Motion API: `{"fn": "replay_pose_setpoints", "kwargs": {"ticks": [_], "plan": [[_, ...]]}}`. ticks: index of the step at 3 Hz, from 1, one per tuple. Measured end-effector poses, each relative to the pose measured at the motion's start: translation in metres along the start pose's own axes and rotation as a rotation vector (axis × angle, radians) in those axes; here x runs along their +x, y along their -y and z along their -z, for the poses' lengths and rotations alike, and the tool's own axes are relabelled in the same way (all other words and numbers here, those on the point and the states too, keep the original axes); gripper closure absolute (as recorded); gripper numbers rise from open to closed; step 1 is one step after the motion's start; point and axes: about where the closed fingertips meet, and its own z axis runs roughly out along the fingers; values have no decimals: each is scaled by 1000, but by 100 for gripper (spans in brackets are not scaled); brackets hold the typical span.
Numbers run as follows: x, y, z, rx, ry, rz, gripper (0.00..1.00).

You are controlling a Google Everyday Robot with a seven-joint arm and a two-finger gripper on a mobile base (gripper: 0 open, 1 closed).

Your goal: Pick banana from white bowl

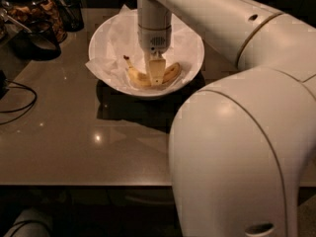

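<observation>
The white bowl [196, 39] stands at the 12 o'clock side of the table [74, 142]. It is lined with crumpled white paper [116, 38], which overhangs the rim at 9 o'clock.

The bowl holds one item, the banana [137, 76]. It lies on the paper in the 6 o'clock half of the bowl. Its long axis runs roughly from 9 o'clock to 3 o'clock, with the curve sagging toward 6 o'clock. The dark stem tip [126, 59] points toward 10 o'clock. The blunt end rises toward 2 o'clock.

The gripper [156, 76] hangs straight down from the arm [222, 19] into the bowl and stands across the middle of the banana, covering that part of it. Whether it is clamped on the fruit or released cannot be told from this view.

At 10 o'clock from the bowl, well apart from it, stands a glass jar [34, 9] holding brownish pieces. A dark cup [34, 42] sits just in front of the jar. A dark glass [71, 10] stands between the jar and the bowl. A black cable [19, 105] loops on the table at 9 o'clock.
</observation>
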Motion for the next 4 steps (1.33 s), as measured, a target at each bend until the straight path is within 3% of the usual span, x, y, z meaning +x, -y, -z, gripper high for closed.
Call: {"fn": "replay_pose_setpoints", "kwargs": {"ticks": [2,4], "plan": [[-13,-18,46,63,0,-5,100],[-35,5,90,153,-52,-11,100]]}}
